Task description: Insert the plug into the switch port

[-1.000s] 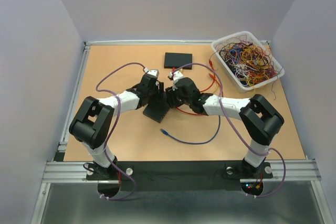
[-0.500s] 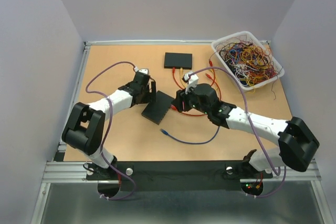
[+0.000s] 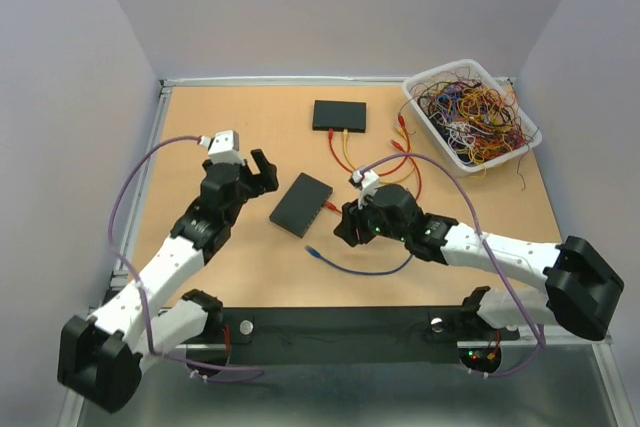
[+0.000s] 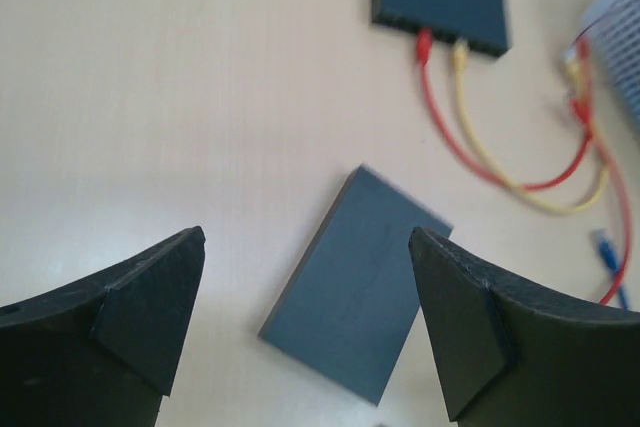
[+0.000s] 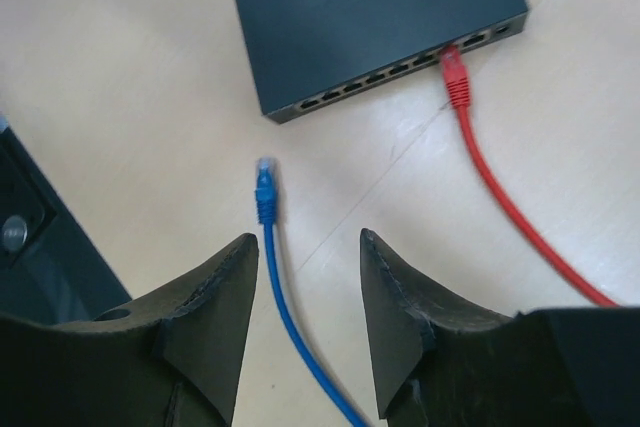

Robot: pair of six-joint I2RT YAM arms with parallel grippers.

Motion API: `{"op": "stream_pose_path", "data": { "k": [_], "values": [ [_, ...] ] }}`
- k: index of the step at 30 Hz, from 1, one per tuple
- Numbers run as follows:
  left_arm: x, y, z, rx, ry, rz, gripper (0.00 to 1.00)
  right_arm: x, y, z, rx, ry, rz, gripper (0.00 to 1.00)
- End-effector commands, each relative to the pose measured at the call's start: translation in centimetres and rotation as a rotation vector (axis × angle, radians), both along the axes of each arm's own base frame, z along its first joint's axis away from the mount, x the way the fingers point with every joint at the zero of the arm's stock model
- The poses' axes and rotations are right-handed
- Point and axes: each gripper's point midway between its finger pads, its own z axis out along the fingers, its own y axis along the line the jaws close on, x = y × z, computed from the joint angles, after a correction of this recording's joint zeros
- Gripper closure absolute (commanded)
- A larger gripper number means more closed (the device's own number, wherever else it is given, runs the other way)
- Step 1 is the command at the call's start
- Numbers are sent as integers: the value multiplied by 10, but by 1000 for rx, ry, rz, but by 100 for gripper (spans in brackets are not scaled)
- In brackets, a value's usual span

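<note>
A loose blue plug (image 5: 265, 192) on a blue cable lies on the table in front of the near black switch (image 5: 380, 22), whose port row faces it. A red plug (image 5: 455, 72) sits in one port near the right end of that row. My right gripper (image 5: 308, 237) is open just behind the blue plug, with the cable running along the table between its fingers, untouched. In the top view the blue plug (image 3: 311, 251) lies below the switch (image 3: 302, 204). My left gripper (image 3: 258, 172) is wide open and empty, to the left of the switch (image 4: 355, 282).
A second black switch (image 3: 339, 114) lies farther back with red and yellow cables plugged in. A white bin (image 3: 470, 112) of tangled wires stands at the back right. Red and yellow cables (image 3: 405, 162) loop across the table beside my right arm.
My left gripper opened wide and drew back to the left, leaving the near switch flat on the table. My right gripper moved down from the switch to the blue plug.
</note>
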Motion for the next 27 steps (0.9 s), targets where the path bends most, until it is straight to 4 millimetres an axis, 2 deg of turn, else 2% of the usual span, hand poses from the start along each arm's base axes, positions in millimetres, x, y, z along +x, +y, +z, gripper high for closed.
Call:
{"op": "stream_pose_path", "data": {
  "k": [1,4,6,8,9,11,15,27],
  "values": [
    [-2,7,45,-155,-277,37,2,-19,13,0,24,22,76,49],
    [-14,12,37,-200,-293,52,1,-26,19,-8,4,38,101,50],
    [-17,14,23,-184,-242,62,1,-27,23,-10,-6,40,105,50],
    [-18,12,15,-181,-212,48,1,-28,27,-12,-10,45,112,50],
    [-18,10,11,-181,-199,39,1,-28,28,-18,-28,55,113,50],
    [-20,1,8,-196,-197,-10,3,-29,34,-22,-42,57,116,50],
    [-24,-2,4,-232,-222,-28,6,-31,44,-43,-97,82,125,52],
    [-29,-3,-22,-225,-186,-44,6,-31,66,-57,-139,85,150,53]
  ]
}}
